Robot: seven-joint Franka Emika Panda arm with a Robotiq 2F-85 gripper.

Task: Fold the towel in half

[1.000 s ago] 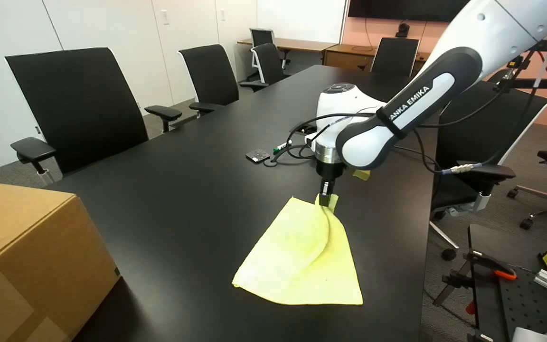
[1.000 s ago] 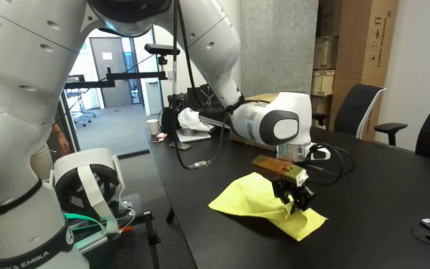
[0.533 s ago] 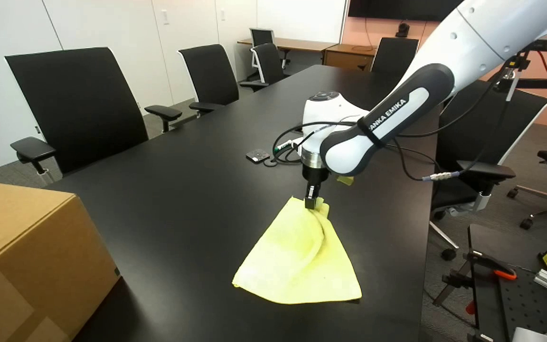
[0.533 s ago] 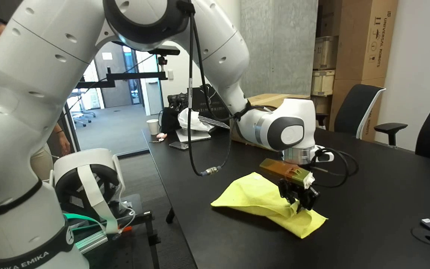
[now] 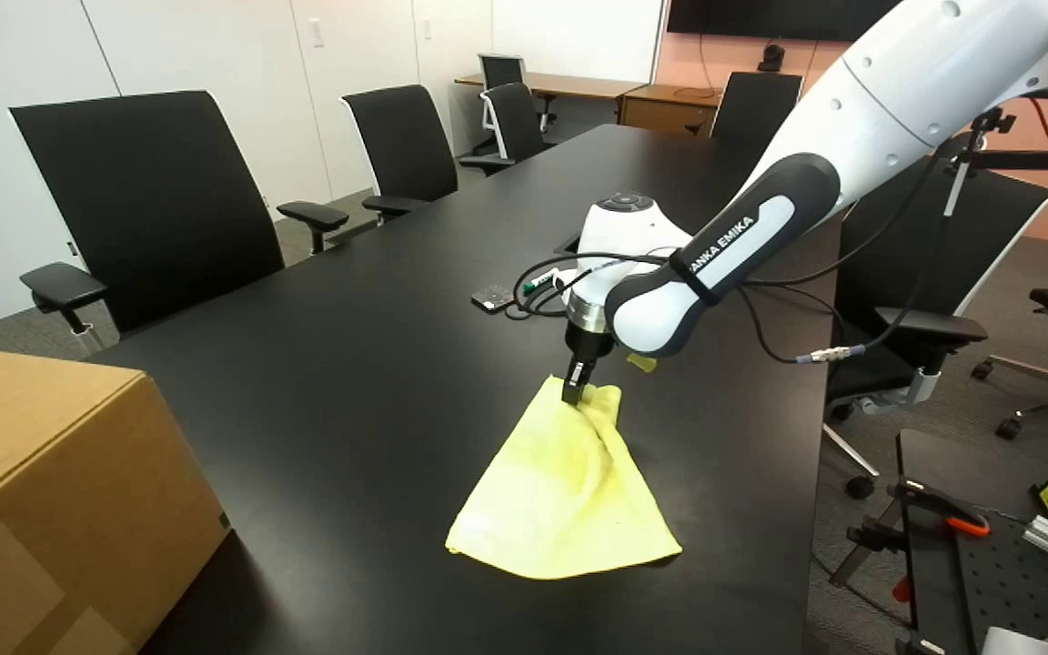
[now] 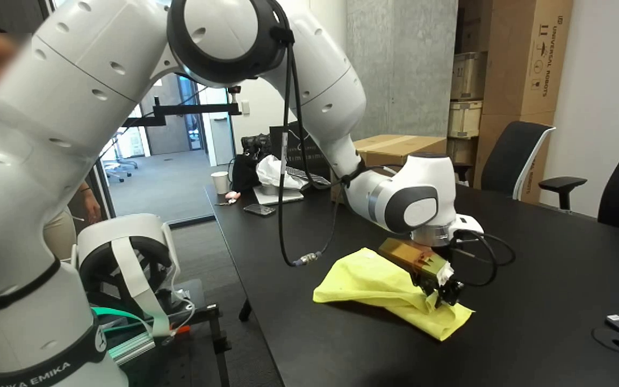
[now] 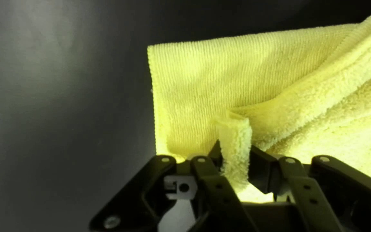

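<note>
Black chairs (image 5: 146, 196) flank the dark desk (image 5: 351, 437) left and right; the yellow towel (image 5: 547, 505) lies creased on it, one fold pinched in my hand (image 7: 236, 158).

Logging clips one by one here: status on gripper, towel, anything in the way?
Gripper shut on pinched towel. Towel rumpled on black table, no neat half-fold yet. Cardboard box on same table, apart from towel; likely not in the way.

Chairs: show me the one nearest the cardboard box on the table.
In an exterior view, the leftmost chair: it stands nearest the box, while the other chairs stand farther along or across the table.
</note>
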